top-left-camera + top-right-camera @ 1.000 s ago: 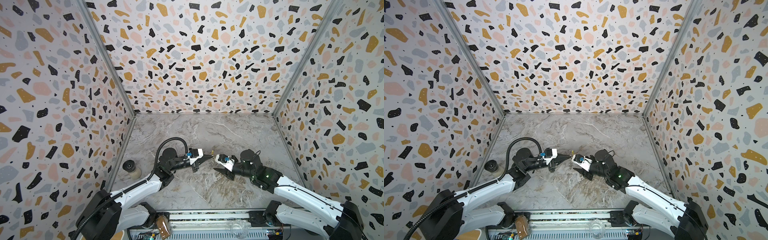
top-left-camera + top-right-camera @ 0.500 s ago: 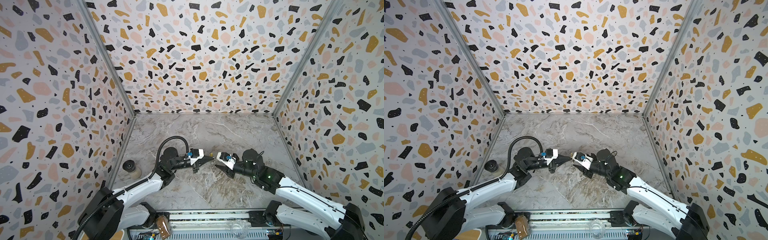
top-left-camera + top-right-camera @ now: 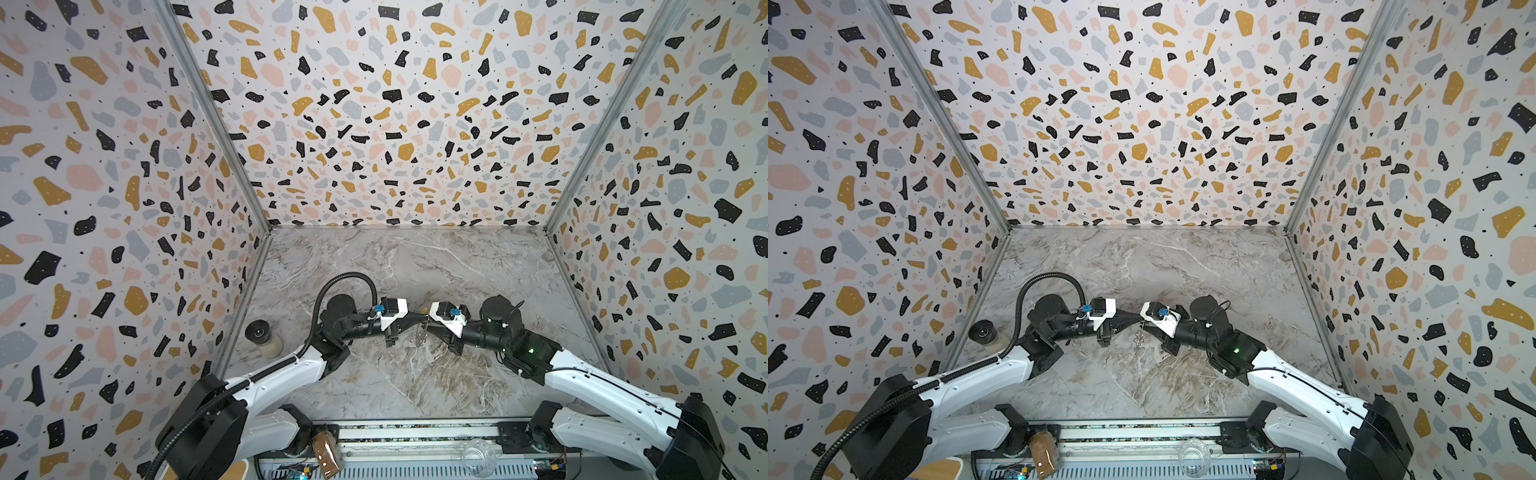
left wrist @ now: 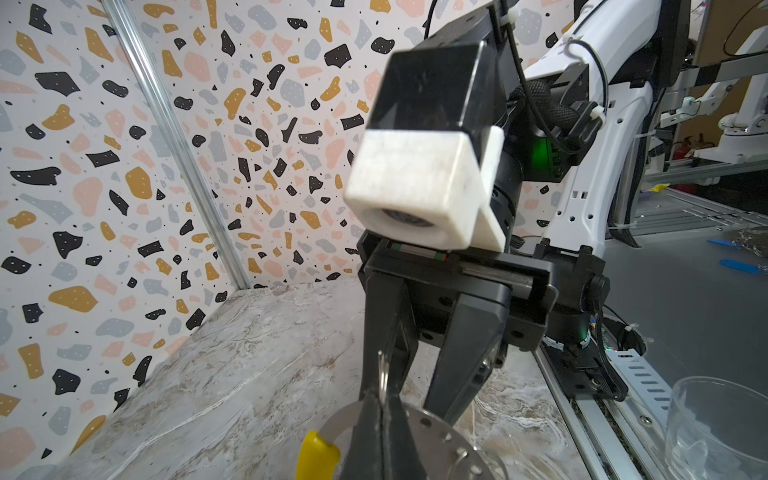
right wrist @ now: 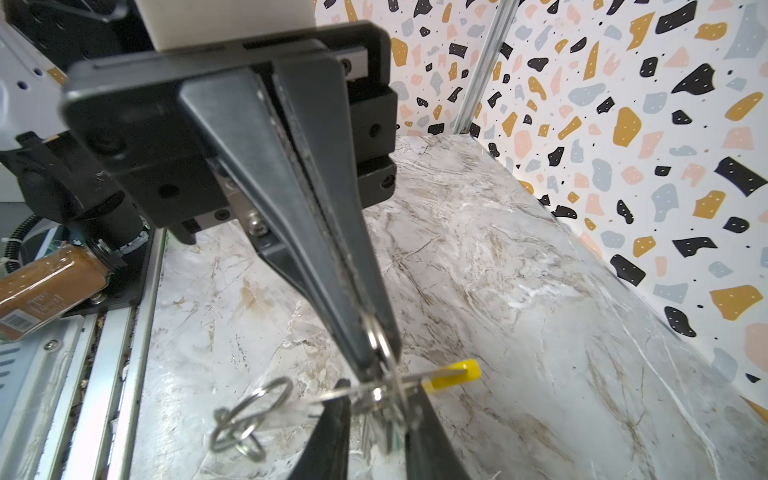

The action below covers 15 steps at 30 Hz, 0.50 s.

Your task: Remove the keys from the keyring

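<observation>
Keys [image 5: 376, 419] not yet off the keyring [image 4: 436, 430] — we see left tool [image 5: 376, 357] clamped on it, right tool [image 4: 409, 401] slightly open around them.

the tabletop [image 3: 419, 266] is a grey marble-look slab with thin white veins running across its back half and rusty brown streaks gathered toward the front edge, where faint straight lines cross at an angle near the middle. the one thing seen resting directly on it in both top views is a small jar [image 3: 268, 344] with pale contents and a black lid [image 3: 258, 331], just beside the left edge and nearer the front left corner than the back left one. whether the jar touches the wall along that edge cannot be told.
</observation>
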Each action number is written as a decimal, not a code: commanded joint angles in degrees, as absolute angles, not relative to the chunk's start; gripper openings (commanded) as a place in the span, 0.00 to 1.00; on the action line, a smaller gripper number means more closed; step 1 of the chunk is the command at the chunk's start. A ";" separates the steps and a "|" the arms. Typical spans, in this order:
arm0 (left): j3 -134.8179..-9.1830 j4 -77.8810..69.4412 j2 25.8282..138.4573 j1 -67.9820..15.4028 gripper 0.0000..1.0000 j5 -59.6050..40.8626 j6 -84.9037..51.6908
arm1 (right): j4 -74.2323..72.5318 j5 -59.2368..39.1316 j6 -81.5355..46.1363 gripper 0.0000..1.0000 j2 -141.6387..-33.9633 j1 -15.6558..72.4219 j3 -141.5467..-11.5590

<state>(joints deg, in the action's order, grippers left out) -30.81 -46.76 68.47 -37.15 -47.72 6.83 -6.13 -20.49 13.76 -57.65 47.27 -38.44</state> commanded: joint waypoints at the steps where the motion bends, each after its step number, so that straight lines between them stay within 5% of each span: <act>1: -32.17 -50.10 67.14 -37.27 0.00 -48.80 7.42 | -6.49 -22.02 12.67 0.17 -57.31 47.28 -39.81; 4: -32.07 -49.16 66.63 -37.27 0.00 -48.35 8.38 | -6.18 -22.15 12.38 0.08 -56.65 47.26 -39.62; 15: -33.32 -38.99 63.16 -37.34 0.00 -42.80 15.61 | 6.40 -12.81 15.77 0.00 -52.17 47.20 -44.80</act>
<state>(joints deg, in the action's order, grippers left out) -31.55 -39.20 64.77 -37.15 -44.21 12.67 1.93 -16.34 14.31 -54.17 47.27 -41.23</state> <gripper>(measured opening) 0.047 0.079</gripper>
